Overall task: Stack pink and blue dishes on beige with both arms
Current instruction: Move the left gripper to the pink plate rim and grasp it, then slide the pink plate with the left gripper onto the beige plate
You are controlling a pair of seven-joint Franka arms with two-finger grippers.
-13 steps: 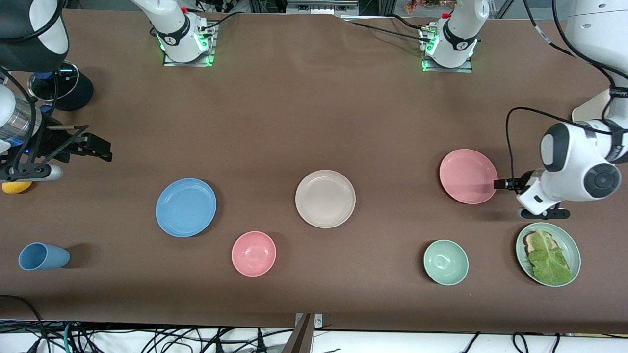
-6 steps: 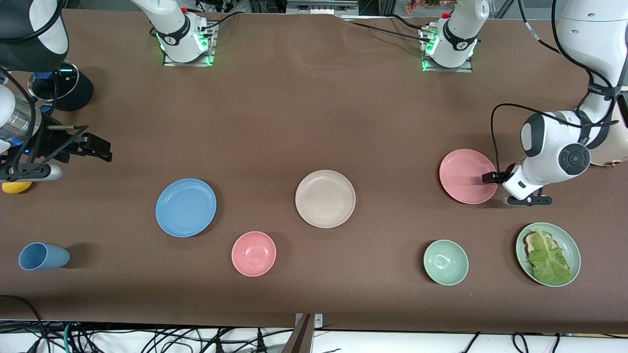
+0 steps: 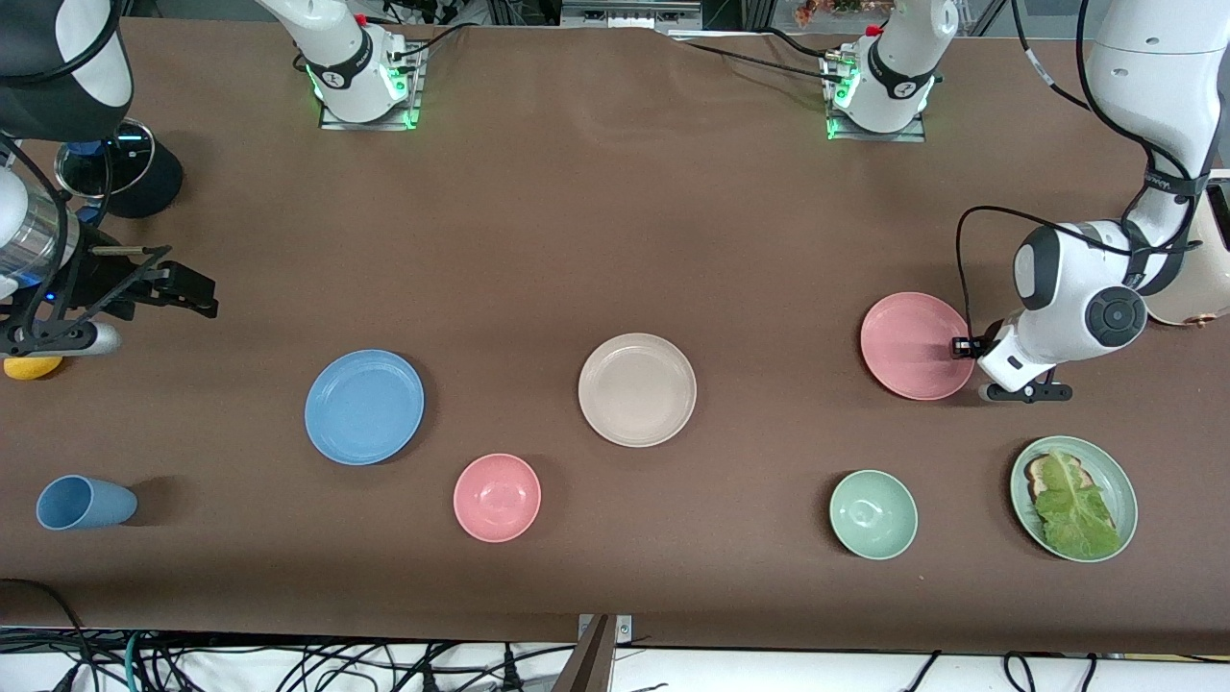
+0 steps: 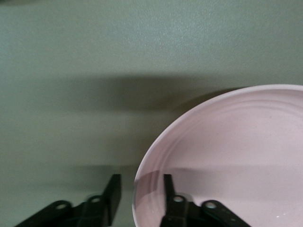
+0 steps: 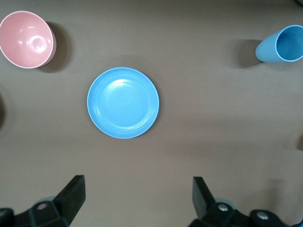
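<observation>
We judge the pink-plate pickup in hand: left tool (image 4: 139, 201) straddles the pink plate (image 3: 916, 346) rim at frame right, unclosed; next close and lift toward the beige plate (image 3: 637, 389); right tool (image 5: 137, 196) waits wide open, empty.

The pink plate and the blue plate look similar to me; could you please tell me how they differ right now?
The pink plate lies toward the left arm's end of the table, the blue plate toward the right arm's end. The left gripper straddles the pink plate's rim, one finger inside, one outside; the blue plate sits untouched, with the open right gripper high above the table near it. Both are flat, round, low-rimmed and alike in size.
</observation>
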